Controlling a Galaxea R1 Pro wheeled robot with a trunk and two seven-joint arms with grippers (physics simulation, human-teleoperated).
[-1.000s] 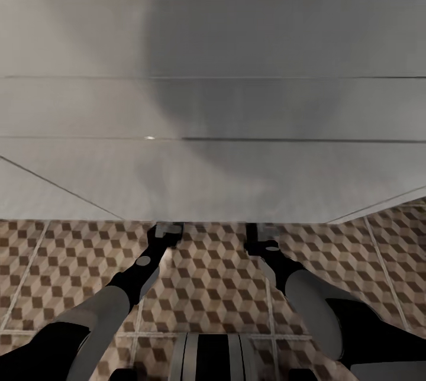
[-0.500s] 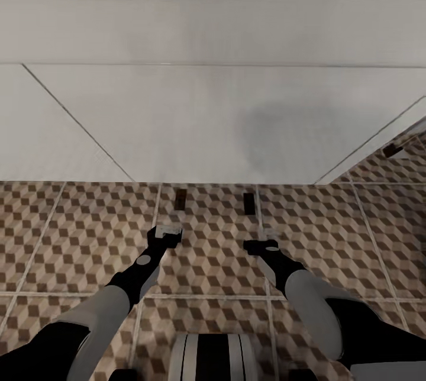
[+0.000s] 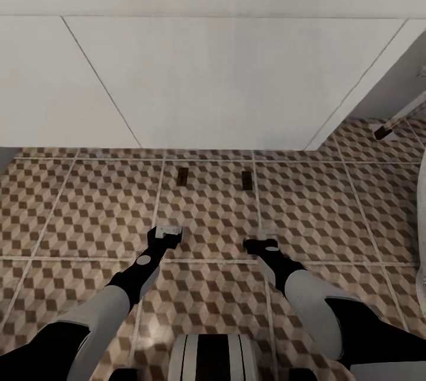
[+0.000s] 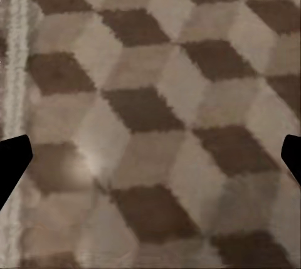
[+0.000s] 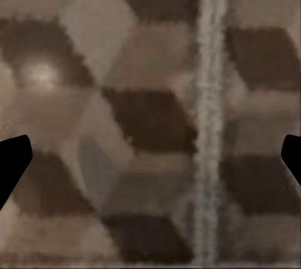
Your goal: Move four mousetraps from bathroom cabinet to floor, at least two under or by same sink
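**op:** Traps (image 3: 183, 176) and (image 3: 247, 179) sit flat on the floor (image 3: 89, 209), just beside the white sink front (image 3: 207, 79), so I reckon they count as next to it.

**reply:** Grippers?

**op:** Left (image 3: 168, 231) and right (image 3: 264, 244) hang low over glossy cube-print tiles, jaws spread, nothing held. Traps are tiny dark slabs.

No readable text, label, brand, number or sign anywhere. Plain white flat-fronted unit (image 3: 207, 79): unmarked. Cube-pattern brown, beige and white tiled floor (image 3: 89, 209): printed pattern only, no lettering. Two small dark flat boards on tiles (image 3: 183, 176) (image 3: 247, 178): too small to show any marking. Wrist views: blurred tile pattern, nothing legible.
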